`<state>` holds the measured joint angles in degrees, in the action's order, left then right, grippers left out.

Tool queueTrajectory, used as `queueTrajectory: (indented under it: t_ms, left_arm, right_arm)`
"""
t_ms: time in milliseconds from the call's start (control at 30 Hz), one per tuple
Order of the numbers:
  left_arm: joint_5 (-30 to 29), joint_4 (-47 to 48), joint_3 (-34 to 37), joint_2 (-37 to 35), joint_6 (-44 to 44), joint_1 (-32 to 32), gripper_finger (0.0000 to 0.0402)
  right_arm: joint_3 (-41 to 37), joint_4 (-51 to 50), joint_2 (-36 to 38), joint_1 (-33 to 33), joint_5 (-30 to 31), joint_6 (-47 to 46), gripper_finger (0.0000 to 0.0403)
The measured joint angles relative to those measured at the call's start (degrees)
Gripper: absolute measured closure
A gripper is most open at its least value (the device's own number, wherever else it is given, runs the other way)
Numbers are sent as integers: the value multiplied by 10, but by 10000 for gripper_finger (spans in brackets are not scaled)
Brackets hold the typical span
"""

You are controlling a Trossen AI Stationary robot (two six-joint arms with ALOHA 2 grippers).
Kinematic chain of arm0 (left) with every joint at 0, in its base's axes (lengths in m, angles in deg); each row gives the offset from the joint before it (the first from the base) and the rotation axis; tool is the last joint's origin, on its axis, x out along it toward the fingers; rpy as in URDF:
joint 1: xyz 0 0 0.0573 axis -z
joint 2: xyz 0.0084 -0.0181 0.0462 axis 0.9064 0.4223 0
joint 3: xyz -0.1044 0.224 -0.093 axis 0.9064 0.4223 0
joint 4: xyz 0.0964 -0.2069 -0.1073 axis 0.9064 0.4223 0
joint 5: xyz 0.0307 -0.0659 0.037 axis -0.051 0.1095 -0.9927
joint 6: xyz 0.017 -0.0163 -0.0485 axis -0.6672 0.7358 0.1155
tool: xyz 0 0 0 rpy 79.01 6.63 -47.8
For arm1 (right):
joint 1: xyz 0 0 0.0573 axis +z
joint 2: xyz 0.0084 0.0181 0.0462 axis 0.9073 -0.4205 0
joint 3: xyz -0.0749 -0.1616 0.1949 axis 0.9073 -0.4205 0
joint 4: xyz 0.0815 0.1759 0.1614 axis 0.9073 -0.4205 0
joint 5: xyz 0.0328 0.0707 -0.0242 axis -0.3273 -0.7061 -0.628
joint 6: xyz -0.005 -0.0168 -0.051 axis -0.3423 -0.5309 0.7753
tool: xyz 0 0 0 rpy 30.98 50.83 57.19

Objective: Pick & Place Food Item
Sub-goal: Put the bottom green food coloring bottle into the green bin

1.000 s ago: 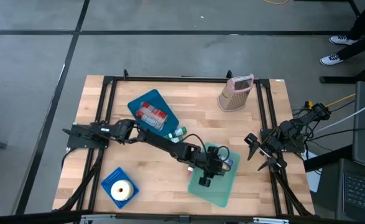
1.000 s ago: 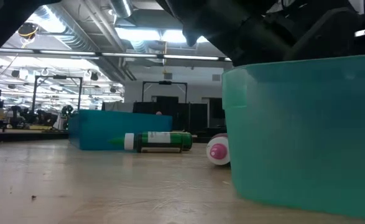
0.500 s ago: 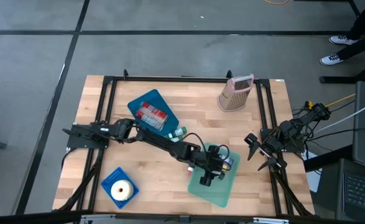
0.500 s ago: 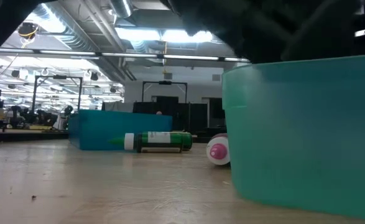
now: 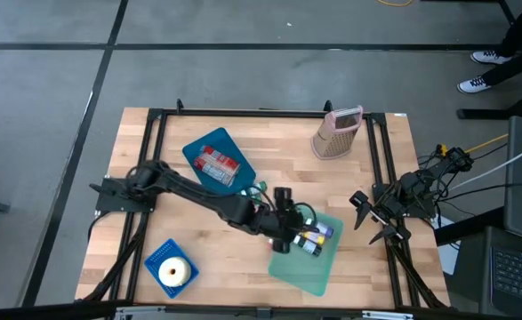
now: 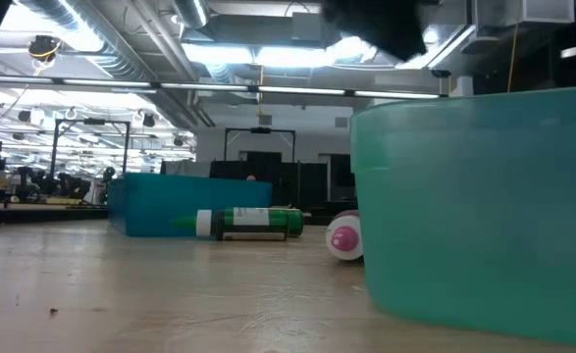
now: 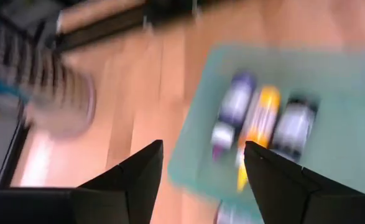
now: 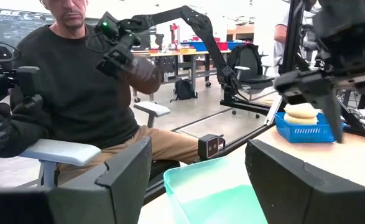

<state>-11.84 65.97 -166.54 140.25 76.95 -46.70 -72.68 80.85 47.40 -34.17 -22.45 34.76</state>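
The left gripper hangs above the near edge of the teal bin, its fingers spread apart with nothing between them. In the bin lie three small bottles side by side: a purple-capped bottle, a yellow bottle and a dark bottle, touching or nearly so; the wrist view is smeared, so what they contain is only a guess, perhaps drinks or condiments. They look light and stiff, with smooth, rounded plastic walls that could slip or roll under a pinch, so the safest hold is likely across the middle of a bottle's body, jaws set crosswise to its length. Packed this close, taking one alone calls for care not to nudge its neighbours. On the bare table nearby lie a green bottle and a small pink-capped item, beside the blue tray holding a red packet. A blue basket with a doughnut sits near the front left corner. The right gripper waits folded at the table's right edge, its fingers standing apart.
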Motion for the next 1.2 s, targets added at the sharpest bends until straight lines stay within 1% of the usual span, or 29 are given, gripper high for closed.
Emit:
queueTrajectory:
  t_ms: [67,200,300,433,500,567,667,800,867,933,967,1033,1200]
  left_arm:
    - [-7,54,1,-10,19,2,182]
    - [-2,100,1,-26,42,4,183]
    - [6,81,16,-32,40,7,185]
    - [19,-24,82,-58,23,13,185]
    - [35,-93,135,-81,18,15,186]
    - [46,-162,204,-118,19,17,186]
    - [45,-275,327,-199,29,20,186]
    - [7,-408,511,-327,70,20,186]
    - [-13,-454,599,-383,105,20,186]
    - [-25,-482,661,-422,129,21,186]
    - [-31,-494,679,-430,140,24,186]
    - [-32,-490,682,-430,143,31,186]
    - [-46,-451,624,-357,93,25,191]
  right_arm:
    - [0,0,0,0,0,0,149]
    - [0,0,0,0,0,-2,149]
    - [0,0,0,0,0,-2,149]
    - [0,0,0,0,-2,-2,149]
    - [0,0,0,0,-2,-4,149]
    - [0,0,0,0,-2,-6,149]
    - [0,0,0,0,-2,-5,149]
    - [0,0,0,0,-2,-2,149]
    - [0,0,0,0,-2,-2,149]
    - [0,1,0,0,-1,-2,149]
    - [0,1,0,0,-1,-2,149]
    - [0,4,0,0,-1,-2,149]
    - [0,6,0,0,15,-2,149]
